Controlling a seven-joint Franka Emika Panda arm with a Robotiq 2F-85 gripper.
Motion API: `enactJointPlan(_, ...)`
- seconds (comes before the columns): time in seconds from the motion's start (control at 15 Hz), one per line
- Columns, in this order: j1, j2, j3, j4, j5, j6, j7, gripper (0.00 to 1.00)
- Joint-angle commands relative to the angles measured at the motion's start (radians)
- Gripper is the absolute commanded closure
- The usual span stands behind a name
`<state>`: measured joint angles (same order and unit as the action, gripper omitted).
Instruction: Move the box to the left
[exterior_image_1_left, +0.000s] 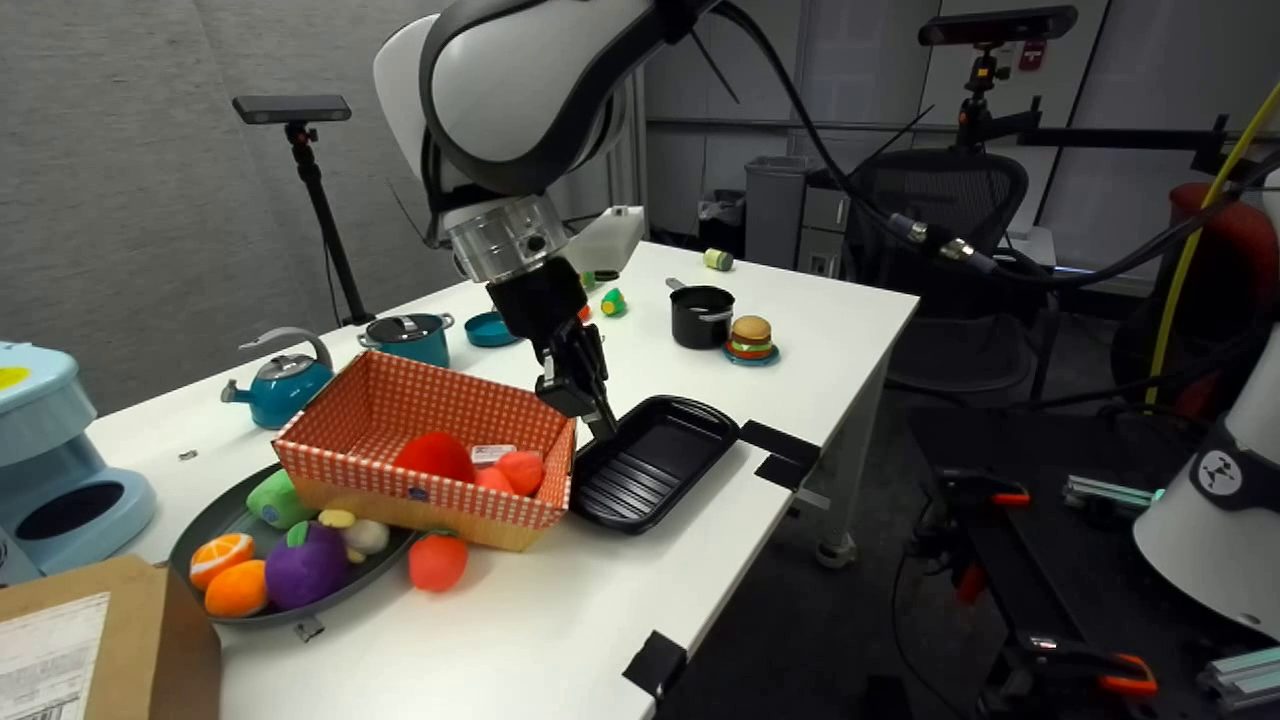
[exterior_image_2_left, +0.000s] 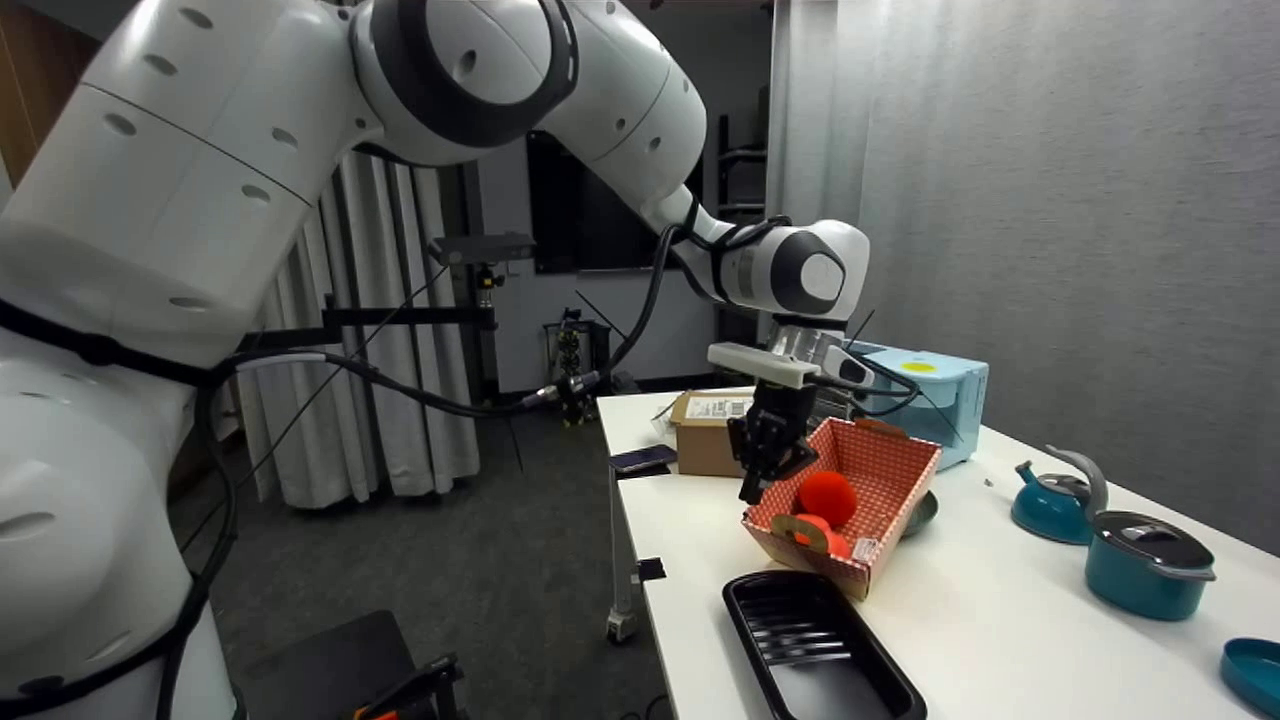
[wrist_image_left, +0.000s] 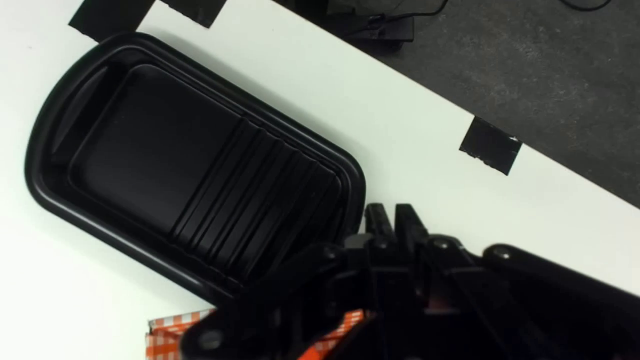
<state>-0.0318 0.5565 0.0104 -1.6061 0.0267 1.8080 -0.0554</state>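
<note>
The box is a red-and-white checked basket tray (exterior_image_1_left: 470, 395) with flared sides. It stands on the white table in both exterior views (exterior_image_2_left: 892, 475), one end over the dark plate's rim, and looks tilted. A red ball (exterior_image_1_left: 437, 457) and red round toys (exterior_image_1_left: 520, 472) lie in it. Only parts of the box (wrist_image_left: 164, 346) show in the wrist view; the gripper hides much of it. My gripper (exterior_image_1_left: 602, 425) is raised at the box's corner beside the black tray (exterior_image_2_left: 748, 492). In the wrist view its fingertips (wrist_image_left: 391, 207) are nearly together, with only table between them.
The black ridged tray (exterior_image_1_left: 650, 460) lies close against the box's end. The dark plate (exterior_image_1_left: 330, 603) holds several toy fruits; a red toy (exterior_image_1_left: 438, 562) lies in front. A cardboard carton (exterior_image_1_left: 170, 640), blue toy machine (exterior_image_1_left: 110, 500), kettle (exterior_image_1_left: 290, 388) and pots (exterior_image_1_left: 425, 345) stand around. The table edge (wrist_image_left: 425, 90) is near.
</note>
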Motion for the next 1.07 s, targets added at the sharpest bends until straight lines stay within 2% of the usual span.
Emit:
enactJointPlan(0.0, 0.046, -0.096, -0.001, -0.062, -0.037, -0.011, 0.042, 0.57)
enactJointPlan(0.33, 0.107, -0.193, 0.007, -0.113, -0.092, -0.013, 0.111, 0.19)
enactJointPlan(0.53, 0.138, -0.266, -0.002, -0.172, -0.185, -0.011, 0.156, 0.0)
enactJointPlan(1.0, 0.134, -0.462, -0.008, -0.322, -0.394, 0.006, 0.304, 0.0)
